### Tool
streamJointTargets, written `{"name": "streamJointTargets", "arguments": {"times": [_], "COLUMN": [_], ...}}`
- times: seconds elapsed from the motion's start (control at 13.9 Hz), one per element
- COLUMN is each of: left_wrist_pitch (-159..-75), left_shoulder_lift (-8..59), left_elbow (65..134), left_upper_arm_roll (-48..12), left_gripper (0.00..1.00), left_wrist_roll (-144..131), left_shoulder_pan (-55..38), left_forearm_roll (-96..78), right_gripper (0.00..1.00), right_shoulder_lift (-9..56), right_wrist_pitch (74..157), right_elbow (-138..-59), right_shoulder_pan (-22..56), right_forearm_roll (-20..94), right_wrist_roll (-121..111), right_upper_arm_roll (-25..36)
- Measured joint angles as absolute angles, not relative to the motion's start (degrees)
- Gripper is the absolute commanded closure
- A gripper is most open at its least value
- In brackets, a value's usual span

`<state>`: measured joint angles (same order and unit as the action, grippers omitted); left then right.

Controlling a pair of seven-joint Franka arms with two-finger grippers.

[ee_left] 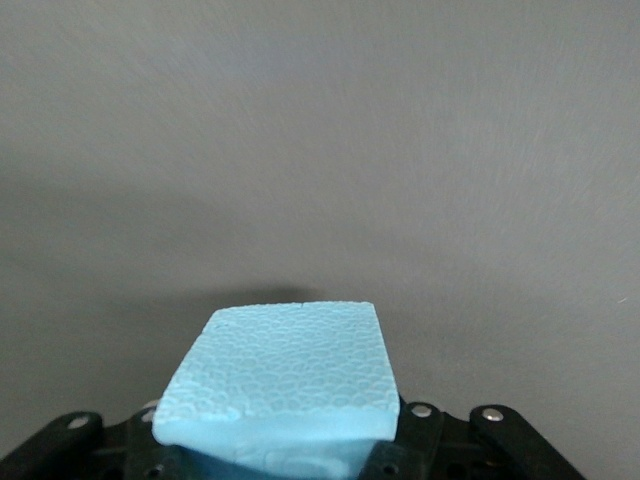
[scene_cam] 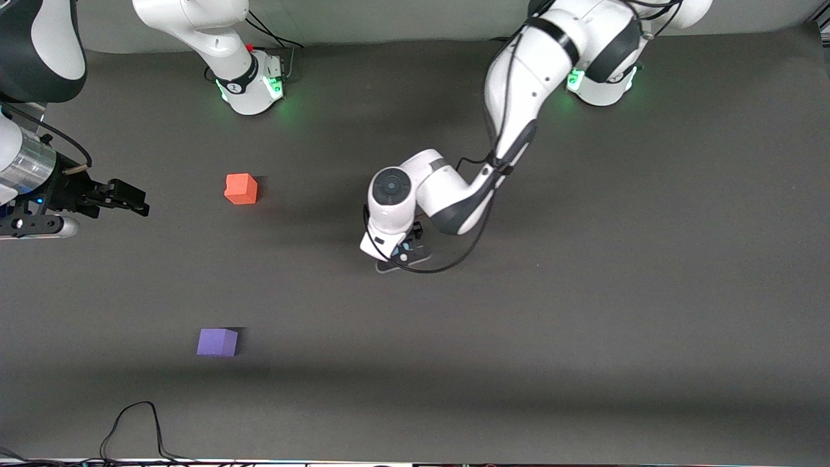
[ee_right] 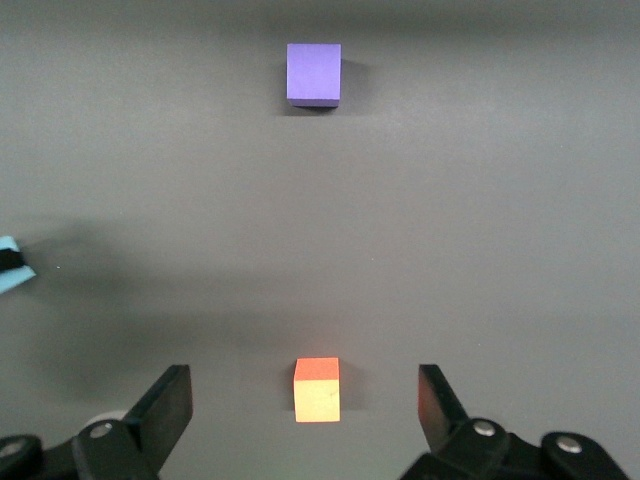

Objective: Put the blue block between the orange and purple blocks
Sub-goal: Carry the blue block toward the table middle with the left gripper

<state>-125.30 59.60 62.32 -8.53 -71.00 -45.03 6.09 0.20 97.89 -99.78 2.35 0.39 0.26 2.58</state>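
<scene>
The blue block (ee_left: 285, 370) sits in my left gripper (ee_left: 285, 405), which is shut on it low over the middle of the table (scene_cam: 402, 254). A corner of the block also shows at the edge of the right wrist view (ee_right: 10, 262). The orange block (scene_cam: 241, 189) lies toward the right arm's end of the table. The purple block (scene_cam: 217, 342) lies nearer to the front camera than the orange one. My right gripper (scene_cam: 133, 198) hangs open and empty at the right arm's end of the table. Its wrist view shows the orange block (ee_right: 317, 390) and the purple block (ee_right: 313, 73).
A dark grey mat (scene_cam: 583, 292) covers the table. A black cable (scene_cam: 136, 421) loops at the table edge nearest the front camera. The arm bases (scene_cam: 253, 84) stand along the table's back edge.
</scene>
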Motion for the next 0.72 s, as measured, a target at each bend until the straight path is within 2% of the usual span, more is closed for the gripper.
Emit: {"name": "streamJointTargets", "arguments": {"times": [0.07,0.14,0.43,0.58,0.72], "left_wrist_pitch": [-125.5,-125.5,-123.2,-117.2,-109.3], "left_shoulder_lift": [60.6,61.2,61.3,60.1,56.1], "left_elbow": [61.5,60.9,59.5,57.7,56.8], "left_upper_arm_roll": [-7.4,-6.9,-5.8,-5.7,-5.7], "left_gripper": [0.15,0.0,0.0,0.0,0.0], "left_wrist_roll": [-71.5,-71.8,-70.7,-67.5,-62.2], "left_shoulder_pan": [-46.7,-47.6,-47.3,-46.3,-43.5], "left_forearm_roll": [6.1,6.2,8.5,8.6,8.6], "right_gripper": [0.0,0.0,0.0,0.0,0.0], "right_shoulder_lift": [0.2,0.2,0.2,0.2,0.2], "right_wrist_pitch": [97.9,97.9,97.9,97.9,97.9], "right_elbow": [-99.8,-99.8,-99.8,-99.8,-99.8], "right_shoulder_pan": [2.4,2.4,2.4,2.4,2.5], "right_forearm_roll": [0.4,0.4,0.4,0.4,0.4], "right_wrist_roll": [0.3,0.3,0.3,0.3,0.3], "right_upper_arm_roll": [2.6,2.6,2.6,2.5,2.5]}}
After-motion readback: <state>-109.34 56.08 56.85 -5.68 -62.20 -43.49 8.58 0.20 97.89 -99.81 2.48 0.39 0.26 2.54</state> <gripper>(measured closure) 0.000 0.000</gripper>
